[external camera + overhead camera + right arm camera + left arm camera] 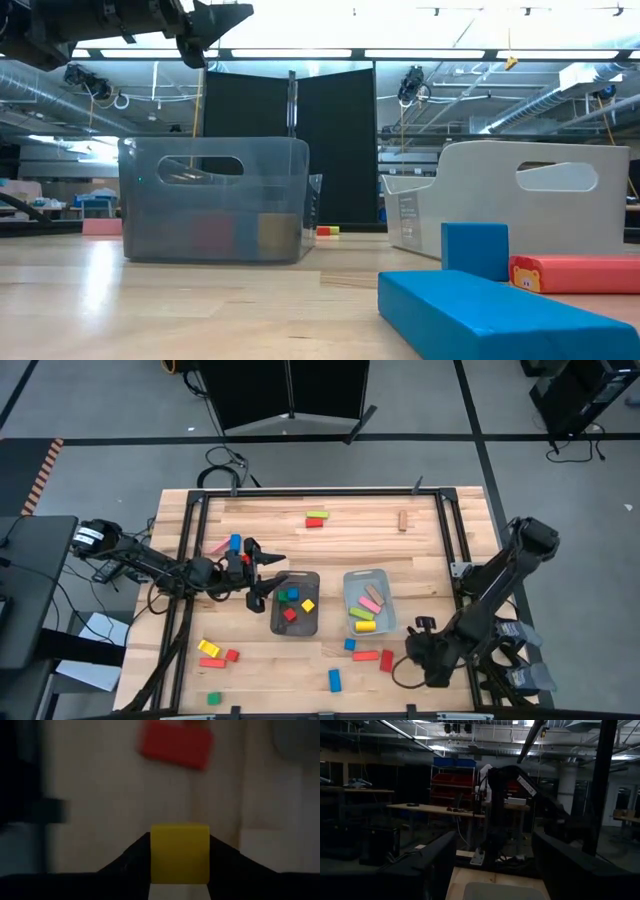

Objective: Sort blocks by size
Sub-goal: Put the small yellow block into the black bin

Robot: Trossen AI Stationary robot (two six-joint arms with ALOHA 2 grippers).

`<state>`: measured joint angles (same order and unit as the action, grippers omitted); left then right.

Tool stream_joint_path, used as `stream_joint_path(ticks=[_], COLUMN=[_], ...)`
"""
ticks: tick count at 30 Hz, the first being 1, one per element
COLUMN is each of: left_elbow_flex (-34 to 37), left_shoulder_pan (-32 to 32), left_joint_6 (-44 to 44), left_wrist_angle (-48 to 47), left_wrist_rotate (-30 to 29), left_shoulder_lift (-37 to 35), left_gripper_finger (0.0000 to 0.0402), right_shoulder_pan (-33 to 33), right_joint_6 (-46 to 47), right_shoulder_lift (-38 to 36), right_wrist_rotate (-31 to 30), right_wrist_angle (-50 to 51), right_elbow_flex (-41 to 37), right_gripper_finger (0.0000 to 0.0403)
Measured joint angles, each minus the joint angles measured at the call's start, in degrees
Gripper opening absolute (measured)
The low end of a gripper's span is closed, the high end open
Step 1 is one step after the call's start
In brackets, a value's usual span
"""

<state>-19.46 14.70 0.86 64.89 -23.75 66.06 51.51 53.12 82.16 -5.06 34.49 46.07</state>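
A pale wooden table point(420, 530) fills the middle of the frame. At its centre sit a dark grey tray point(295, 603) and, to its right, a pale tray point(369, 600). Loose blocks lie scattered on it: red-and-green ones point(316, 519) at the top, yellow and red point(214, 652) lower left, blue point(334, 679) along the bottom.

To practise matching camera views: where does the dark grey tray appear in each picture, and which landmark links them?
High: dark tray, centre, left of the pale tray.
Low: left of centre, translucent.
Left wrist: cannot tell; a dim rim at the bottom may be it.
Right wrist: not in it; right hand grips a yellow block.
Landmark: the pale tray, on its right in high and low views.
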Motion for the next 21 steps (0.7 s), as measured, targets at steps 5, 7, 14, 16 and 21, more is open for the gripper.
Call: stream_joint_path(ticks=[5,7,14,16,21], left_elbow_flex=[0.0,0.0,-0.02,-0.02,-0.02], left_shoulder_pan=[0.0,0.0,0.0,0.0,0.0], left_joint_6=[0.1,0.2,-0.01,-0.48,-2.97], left_wrist_angle=[0.11,0.49,4.5,5.9,6.13], left_wrist_rotate=[0.0,0.0,0.07,0.1,0.2], left_shoulder_lift=[-0.15,-0.15,-0.22,-0.67,-3.46], left_gripper_finger=[0.0264,0.0264,0.0264,0.0264,0.0264], right_shoulder_pan=[0.21,0.04,-9.35,-14.36,-25.52], right_joint_6=[-5.77,-13.91,-37.29,-41.72,-52.85], right_shoulder_lift=[-9.55,-13.33,-17.44,-14.81,-3.99], right_wrist_rotate=[-2.73,-6.44,-18.9,-19.34,-15.56], right_wrist_angle=[-3.27,-9.02,-18.75,-22.32,-40.31], right_elbow_flex=[3.86,4.39,4.5,4.5,4.43], right_gripper_finger=[0.0144,0.0144,0.0144,0.0144,0.0144])
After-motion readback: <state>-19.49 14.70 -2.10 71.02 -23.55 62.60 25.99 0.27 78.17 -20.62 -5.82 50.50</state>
